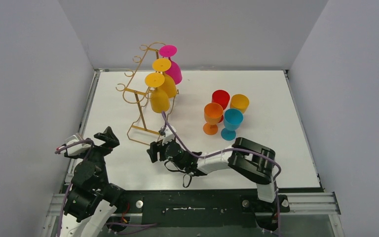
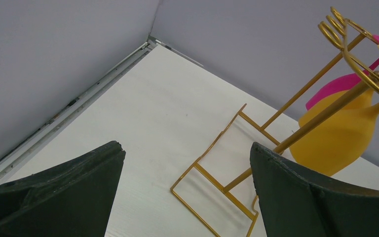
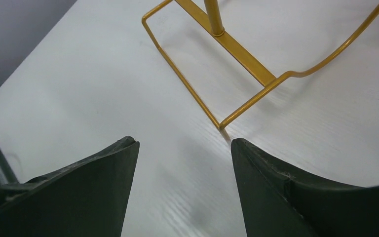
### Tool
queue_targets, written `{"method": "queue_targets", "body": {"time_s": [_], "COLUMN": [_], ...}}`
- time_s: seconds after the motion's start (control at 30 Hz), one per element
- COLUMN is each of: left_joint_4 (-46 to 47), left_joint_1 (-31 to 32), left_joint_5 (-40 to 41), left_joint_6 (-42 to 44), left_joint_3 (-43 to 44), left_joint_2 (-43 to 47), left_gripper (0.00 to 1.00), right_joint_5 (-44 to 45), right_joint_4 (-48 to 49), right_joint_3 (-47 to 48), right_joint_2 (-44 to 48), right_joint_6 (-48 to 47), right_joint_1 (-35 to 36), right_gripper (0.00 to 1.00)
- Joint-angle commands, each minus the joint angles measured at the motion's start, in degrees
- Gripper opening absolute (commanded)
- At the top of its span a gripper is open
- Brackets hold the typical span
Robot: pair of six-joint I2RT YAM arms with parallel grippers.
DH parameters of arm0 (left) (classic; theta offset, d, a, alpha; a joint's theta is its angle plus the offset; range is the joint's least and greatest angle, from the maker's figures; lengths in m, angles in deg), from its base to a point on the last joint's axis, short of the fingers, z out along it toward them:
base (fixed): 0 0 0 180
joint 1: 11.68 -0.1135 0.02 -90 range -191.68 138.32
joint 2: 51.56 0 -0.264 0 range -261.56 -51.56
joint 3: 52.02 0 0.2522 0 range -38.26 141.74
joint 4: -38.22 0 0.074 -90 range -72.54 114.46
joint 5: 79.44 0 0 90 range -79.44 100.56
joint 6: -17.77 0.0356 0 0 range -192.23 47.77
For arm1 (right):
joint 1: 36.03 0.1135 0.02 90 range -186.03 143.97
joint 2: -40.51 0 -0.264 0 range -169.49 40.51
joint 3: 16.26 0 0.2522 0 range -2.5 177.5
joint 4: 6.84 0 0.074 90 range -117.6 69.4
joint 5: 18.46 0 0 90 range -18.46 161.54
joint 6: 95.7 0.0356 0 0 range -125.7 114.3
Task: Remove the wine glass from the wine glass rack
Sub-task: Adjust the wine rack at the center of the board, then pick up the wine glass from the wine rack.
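The overhead camera looked down across the whole white table (image 1: 286,98). Both wrist cameras sat low and close, sharing the base of the thin gold wire rack (image 3: 246,61).

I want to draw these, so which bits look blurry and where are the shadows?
Right wrist view: the wine glass rack is sharp and throws a faint soft shadow on the table; the dark fingers look slightly blurry. Left wrist view: the rack looks sharp too. Top view: even light, no glare.
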Motion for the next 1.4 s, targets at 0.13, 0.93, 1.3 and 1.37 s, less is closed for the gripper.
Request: {"method": "queue_targets", "body": {"time_s": [0.13, 0.93, 1.3, 1.37], "left_joint_4": [-0.36, 2.10, 2.27, 2.36], "left_joint_1": [-0.45, -0.53, -0.62, -0.62], "left_joint_5": [-0.94, -9.35, -10.05, -10.13], "left_joint_6": [-0.33, 2.32, 2.54, 2.58], "left_joint_3": [2.57, 2.14, 1.98, 1.97], "left_joint_2": [-1.40, -4.37, -5.25, -5.40], "left_gripper": [0.97, 0.97, 0.97, 0.97], "right_joint_5": [6.21, -10.69, -24.53, -26.22], "right_joint_4": [-6.21, -22.48, -19.26, -18.76], "right_joint_3": [-6.38, 14.99, 22.78, 24.08], "right_joint_2": [20.82, 31.01, 20.49, 19.11], "right_joint_6": [0.32, 16.01, 24.55, 25.05], "right_joint_1": [3.67, -18.17, -25.03, -25.35], "right_gripper": [0.70, 0.64, 0.54, 0.53]}}
